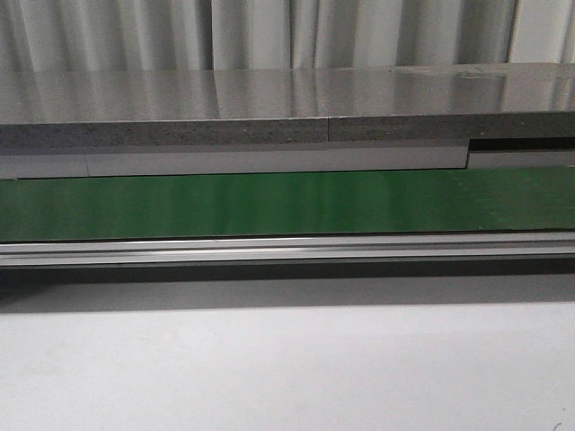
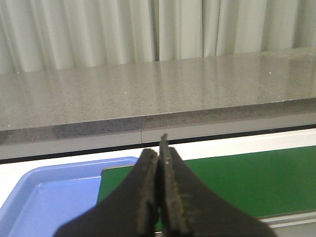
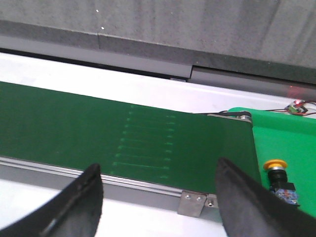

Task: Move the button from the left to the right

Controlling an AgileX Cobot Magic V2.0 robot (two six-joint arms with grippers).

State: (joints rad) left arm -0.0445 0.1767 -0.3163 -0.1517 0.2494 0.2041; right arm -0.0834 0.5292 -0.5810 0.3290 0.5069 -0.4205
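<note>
Yellow-capped button (image 3: 279, 178) upright beside green belt (image 3: 123, 138).

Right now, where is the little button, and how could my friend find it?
Find the long dark green belt and follow it to the end where a brighter green tray begins. The button sits on that tray, just past the belt's end. It is the only thing with a round yellow cap on a dark little body.

Your left gripper (image 2: 160, 197) has its 2 fingers pressed flat together, gripping nothing; your right gripper (image 3: 158, 197) is spread wide and empty.
</note>
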